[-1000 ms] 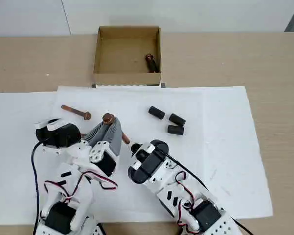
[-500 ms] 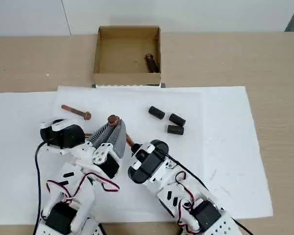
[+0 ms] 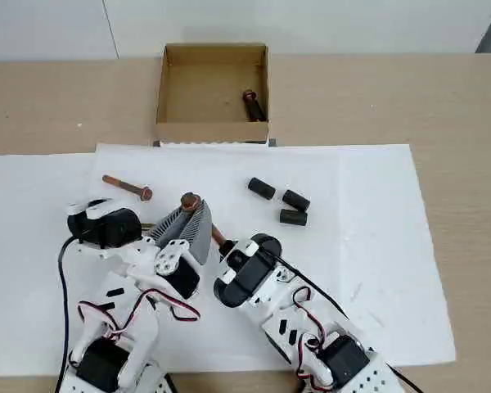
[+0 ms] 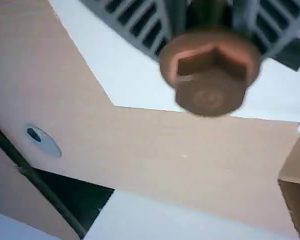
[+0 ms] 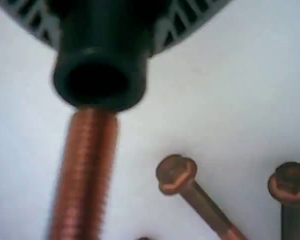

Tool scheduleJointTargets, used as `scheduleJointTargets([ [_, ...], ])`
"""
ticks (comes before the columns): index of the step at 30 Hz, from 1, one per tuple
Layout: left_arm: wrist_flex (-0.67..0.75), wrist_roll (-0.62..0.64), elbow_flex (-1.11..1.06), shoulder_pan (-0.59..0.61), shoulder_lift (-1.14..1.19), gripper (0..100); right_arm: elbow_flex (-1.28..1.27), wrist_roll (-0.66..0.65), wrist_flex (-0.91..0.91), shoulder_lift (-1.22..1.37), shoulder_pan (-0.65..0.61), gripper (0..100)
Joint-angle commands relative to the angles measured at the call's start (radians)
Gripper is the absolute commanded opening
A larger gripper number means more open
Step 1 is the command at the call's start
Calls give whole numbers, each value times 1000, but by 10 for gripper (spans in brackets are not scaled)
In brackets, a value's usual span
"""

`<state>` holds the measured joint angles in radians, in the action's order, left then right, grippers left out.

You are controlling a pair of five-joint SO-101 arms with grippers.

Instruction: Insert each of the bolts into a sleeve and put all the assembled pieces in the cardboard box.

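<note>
the left tool [image 3: 188, 219] is clamped on a bolt [image 3: 190, 201], its threaded end at the mouth of a black sleeve [image 5: 97, 65] gripped by the right tool [image 5: 104, 17]. farther out on the white paper [image 3: 376, 213] lie a loose bolt [image 3: 127, 187] and three sleeves [image 3: 295, 200]. beyond, the cardboard box [image 3: 214, 131] on the table [image 3: 442, 98] holds one assembled piece [image 3: 254, 105].

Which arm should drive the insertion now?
Left, probably. The left gripper holds the bolt near its head, its threaded tip at the mouth of the sleeve in the right gripper; pushing along the shaft looks simplest.
</note>
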<state>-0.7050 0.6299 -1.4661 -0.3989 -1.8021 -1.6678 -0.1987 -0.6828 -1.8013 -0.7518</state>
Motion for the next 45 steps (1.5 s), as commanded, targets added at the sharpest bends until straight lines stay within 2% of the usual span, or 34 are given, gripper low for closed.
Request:
scheduleJointTargets([
  [1, 29, 8, 8, -9, -14, 5, -15, -2, 28, -7, -7, 2],
  [27, -25, 5, -58, -35, -14, 5, 17, -8, 67, -7, -7, 2],
  [33, -28, 3, -73, -146, -14, 5, 15, -9, 68, -7, -7, 2],
  [37, -29, 2, -74, -176, -11, 5, 35, -9, 68, -7, -5, 2],
  [41, -95, 2, -81, -181, -12, 5, 58, -9, 64, -7, -5, 2],
  [45, -187, 2, -88, -241, -12, 5, 63, -9, 67, -7, -5, 2],
])
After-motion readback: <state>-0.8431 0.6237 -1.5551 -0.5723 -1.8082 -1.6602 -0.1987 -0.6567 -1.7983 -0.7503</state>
